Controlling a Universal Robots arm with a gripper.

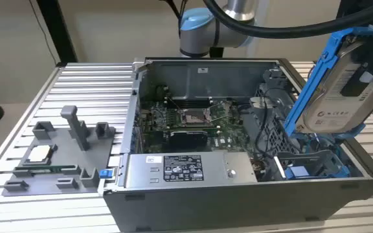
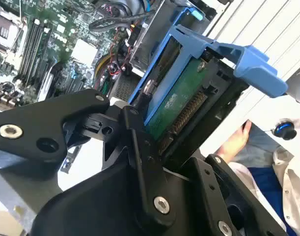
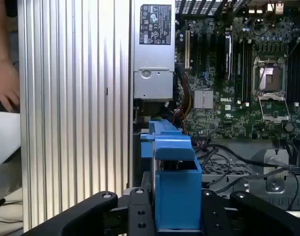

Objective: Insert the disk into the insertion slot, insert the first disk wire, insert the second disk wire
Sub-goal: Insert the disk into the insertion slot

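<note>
Blue-framed and silver, the disk (image 1: 337, 97) hangs clamped in the pincer (image 1: 361, 73), tilted nearly upright over the insertion slot (image 1: 313, 162) below it, apparently so its lower edge can meet that opening.

Exterior view overlooks the computer case (image 1: 238, 206); both wrist views (close in) share its motherboard (image 3: 223, 98) (image 2: 66, 29).

Little print was clear enough to read. A white printed label (image 1: 333, 116) sat on the disk (image 1: 331, 90). A black-and-white rating label (image 1: 182, 168) sat on the power-supply box (image 1: 235, 167). In the first wrist view, white lettering (image 3: 225, 100) marked the motherboard (image 3: 238, 123).
</note>
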